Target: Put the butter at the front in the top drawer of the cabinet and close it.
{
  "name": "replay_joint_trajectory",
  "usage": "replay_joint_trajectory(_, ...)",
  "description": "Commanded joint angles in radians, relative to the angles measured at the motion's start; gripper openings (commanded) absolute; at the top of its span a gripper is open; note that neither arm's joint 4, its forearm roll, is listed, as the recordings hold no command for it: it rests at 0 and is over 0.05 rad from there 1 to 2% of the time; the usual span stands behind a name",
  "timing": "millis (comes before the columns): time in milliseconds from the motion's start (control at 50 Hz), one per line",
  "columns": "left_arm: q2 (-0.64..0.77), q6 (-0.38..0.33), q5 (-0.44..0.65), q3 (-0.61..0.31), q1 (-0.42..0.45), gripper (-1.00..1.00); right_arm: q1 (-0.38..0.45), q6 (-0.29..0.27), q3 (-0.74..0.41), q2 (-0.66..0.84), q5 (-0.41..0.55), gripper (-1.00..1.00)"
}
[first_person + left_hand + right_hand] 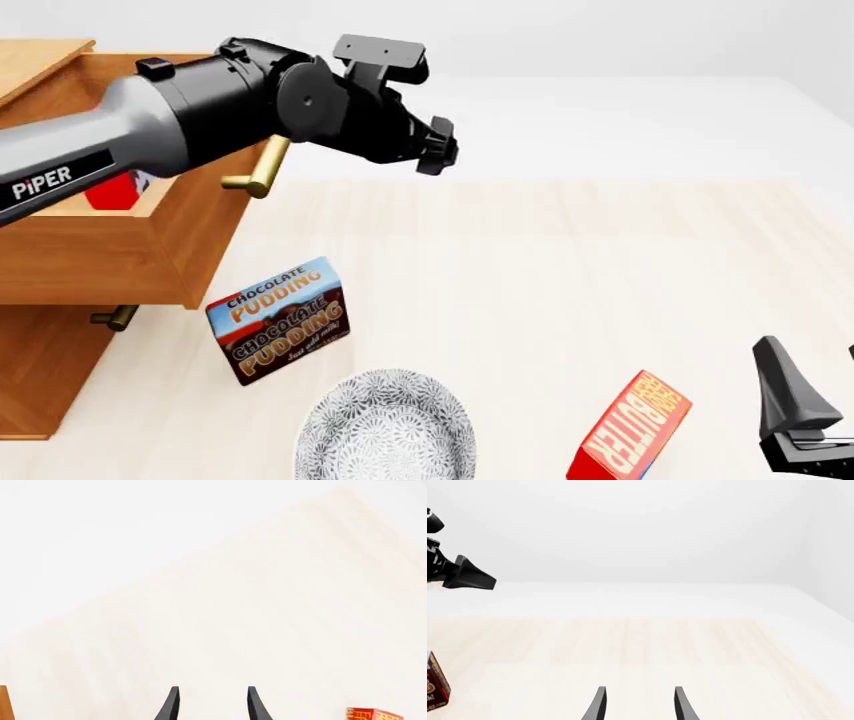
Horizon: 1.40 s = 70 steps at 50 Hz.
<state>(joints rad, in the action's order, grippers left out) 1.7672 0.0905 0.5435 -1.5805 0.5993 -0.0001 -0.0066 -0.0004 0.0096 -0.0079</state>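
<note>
drawer point(94, 240) pulled open, red carton point(118, 190) inside | left gripper point(212, 705) empty, parted, beside handle point(264, 168), nearer arm | right gripper point(639, 705) parted, far

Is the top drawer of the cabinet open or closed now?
Open: the top drawer sticks out from the cabinet, showing its inside.

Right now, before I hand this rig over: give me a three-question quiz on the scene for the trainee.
1. True or false: the honey-brown wooden top drawer is shut.
2. In the front view, what lies between the blue-and-brown chocolate pudding box and the tilted red-and-orange butter carton on the table? A) grey patterned round plate B) mug C) spoon
3. Fill in: the left gripper holds ____ between its fingers.

Key: 1 false; 2 A; 3 nothing.
</note>
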Motion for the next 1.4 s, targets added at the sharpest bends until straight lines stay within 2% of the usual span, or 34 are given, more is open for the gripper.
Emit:
replay_joint_trajectory(20, -0.002, 0.021, -0.037, 0.053, -0.028, 1.0, 0.0, 0.0, 0.0, 0.0, 0.0, 1.0)
replay_joint_trajectory(1020, -0.144, -0.007, -0.031, 0.227, -0.223, 1.0, 0.0, 0.0, 0.0, 0.0, 0.0, 1.0)
replay_joint_trajectory(1400, -0.18, -0.046, -0.014, 0.248, -0.304, 1.0, 0.0, 0.0, 0.0, 0.0, 0.0, 1.0)
